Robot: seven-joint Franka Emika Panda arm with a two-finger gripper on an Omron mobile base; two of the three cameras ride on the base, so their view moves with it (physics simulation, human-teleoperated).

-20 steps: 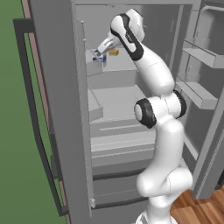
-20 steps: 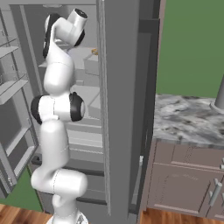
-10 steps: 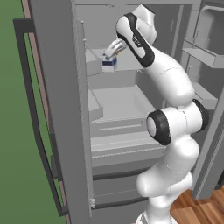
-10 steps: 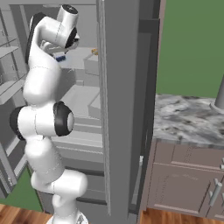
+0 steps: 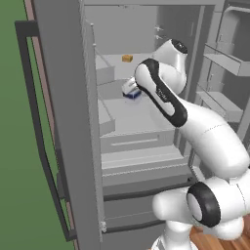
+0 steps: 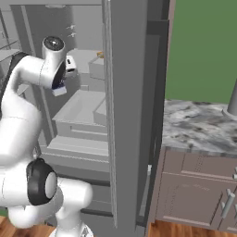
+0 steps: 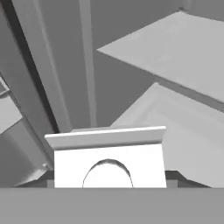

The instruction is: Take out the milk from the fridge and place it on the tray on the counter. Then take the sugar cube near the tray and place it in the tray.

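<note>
The gripper (image 5: 131,90) is closed on the milk (image 5: 132,90), holding the carton clear of the shelves inside the open fridge (image 5: 68,117), a posture that fits the carrying-out step of the task, since the carton must leave the compartment before it can go to the tray. The jaws stand wide because the carton body fills the gap between them. In the left base view the arm hides most of the carton; only its white side and a blue marking show beside the wrist, and a small orange-tan block (image 5: 127,58) sits on a shelf further back. The right base view adds what the left lacks: the carton (image 6: 69,66) seen from its other side by the hand, and the marbled bench (image 6: 199,127) to the right of the fridge, where the carton is due. The hand view shows the carton (image 7: 107,162) close up, its gabled top edge facing the camera, with bare grey fridge shelves beyond
</note>
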